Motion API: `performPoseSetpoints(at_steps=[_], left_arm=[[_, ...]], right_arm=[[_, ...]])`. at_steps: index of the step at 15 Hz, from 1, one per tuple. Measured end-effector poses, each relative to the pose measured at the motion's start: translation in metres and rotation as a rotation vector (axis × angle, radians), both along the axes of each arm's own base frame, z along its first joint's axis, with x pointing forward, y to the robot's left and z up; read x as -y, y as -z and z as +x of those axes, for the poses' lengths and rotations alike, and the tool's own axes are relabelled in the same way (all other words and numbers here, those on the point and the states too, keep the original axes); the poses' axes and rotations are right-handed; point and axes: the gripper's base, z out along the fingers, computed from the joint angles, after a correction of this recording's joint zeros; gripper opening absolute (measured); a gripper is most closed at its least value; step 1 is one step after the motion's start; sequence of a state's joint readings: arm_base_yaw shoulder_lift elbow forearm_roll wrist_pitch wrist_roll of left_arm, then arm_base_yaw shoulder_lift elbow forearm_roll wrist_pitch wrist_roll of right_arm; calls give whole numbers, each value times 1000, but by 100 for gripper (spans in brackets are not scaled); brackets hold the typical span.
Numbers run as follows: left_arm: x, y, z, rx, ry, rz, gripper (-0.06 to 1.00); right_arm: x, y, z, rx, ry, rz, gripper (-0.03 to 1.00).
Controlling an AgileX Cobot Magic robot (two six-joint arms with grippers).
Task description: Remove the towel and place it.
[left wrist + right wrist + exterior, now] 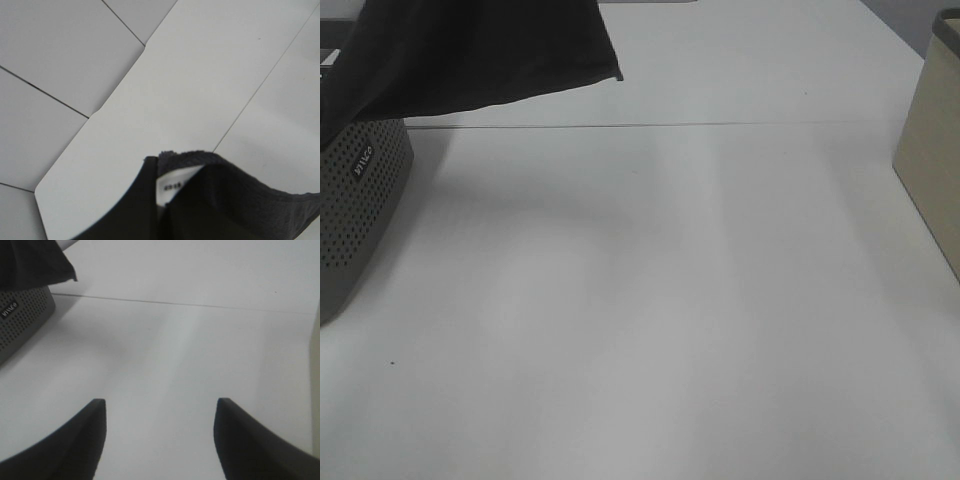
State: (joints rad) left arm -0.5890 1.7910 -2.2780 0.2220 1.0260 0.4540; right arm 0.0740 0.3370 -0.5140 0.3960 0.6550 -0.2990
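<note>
The dark towel (470,50) hangs lifted at the far left, its lower hem and one corner drooping over the grey perforated basket (355,200). In the left wrist view my left gripper (162,200) is shut on the towel (240,200), and a white label shows at the pinch. That gripper does not appear in the high view. My right gripper (160,410) is open over bare white table, with nothing between its dark fingertips (97,407). From there the towel (30,260) and basket (20,320) lie far off to one side.
A beige box (935,150) stands at the right edge of the white table (670,300). A thin seam (670,125) runs across the table behind the basket. The left wrist view shows the table's rounded corner (40,192) and grey floor tiles (45,50) beyond.
</note>
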Motion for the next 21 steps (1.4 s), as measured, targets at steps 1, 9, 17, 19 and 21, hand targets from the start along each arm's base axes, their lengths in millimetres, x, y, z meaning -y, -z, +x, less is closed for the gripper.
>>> performPoseSetpoints(at_steps=[1, 9, 17, 19, 21], left_arm=[[11, 3, 0, 0, 20, -10, 0], [45, 4, -10, 31, 131, -92, 0], [59, 9, -14, -16, 189, -144, 0], [59, 12, -15, -50, 187, -130, 0], [57, 16, -16, -88, 181, -105, 0]], right_arm=[[-3, -2, 13, 0, -9, 37, 62], [-41, 7, 133, 28, -378, 87, 62], [-111, 20, 199, 20, -574, 2, 62], [-117, 25, 206, 16, -534, -39, 62], [-114, 27, 210, 21, -476, -70, 62]])
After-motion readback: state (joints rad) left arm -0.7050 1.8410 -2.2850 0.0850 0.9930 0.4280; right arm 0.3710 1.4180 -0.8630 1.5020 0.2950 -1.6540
